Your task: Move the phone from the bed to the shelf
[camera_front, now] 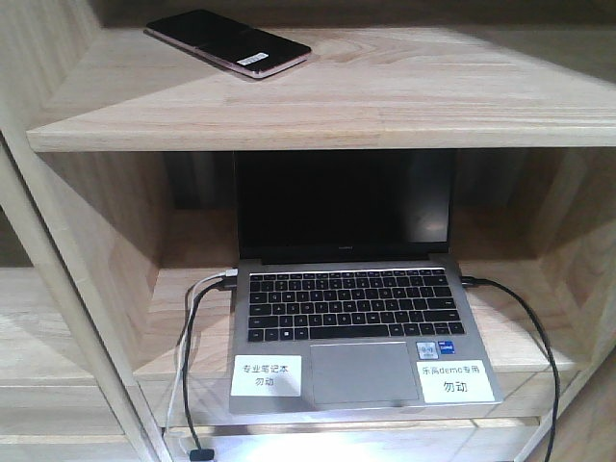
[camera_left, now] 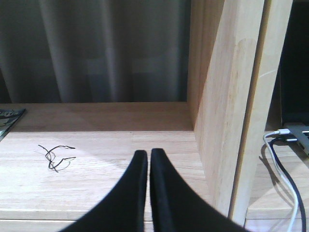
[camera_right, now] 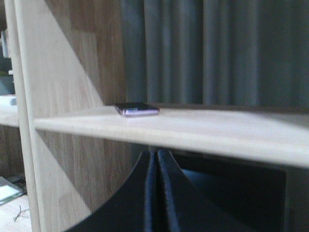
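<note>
The phone (camera_front: 229, 43) lies flat on the pale wood shelf (camera_front: 404, 91), at its left back part, black with a rose-gold edge and a white sticker. From the right wrist view the phone (camera_right: 137, 109) shows edge-on upon the shelf (camera_right: 203, 128). My right gripper (camera_right: 156, 153) is shut and empty, just below the shelf's front edge, apart from the phone. My left gripper (camera_left: 148, 153) is shut and empty over a lower board (camera_left: 96, 159) in the compartment to the left. The bed is out of view.
An open grey laptop (camera_front: 342, 308) with two white labels sits on the board under the shelf, black cables (camera_front: 534, 337) plugged in on both sides. An upright wood divider (camera_left: 231, 106) stands right of my left gripper. A thin black wire (camera_left: 55, 155) lies on the lower board.
</note>
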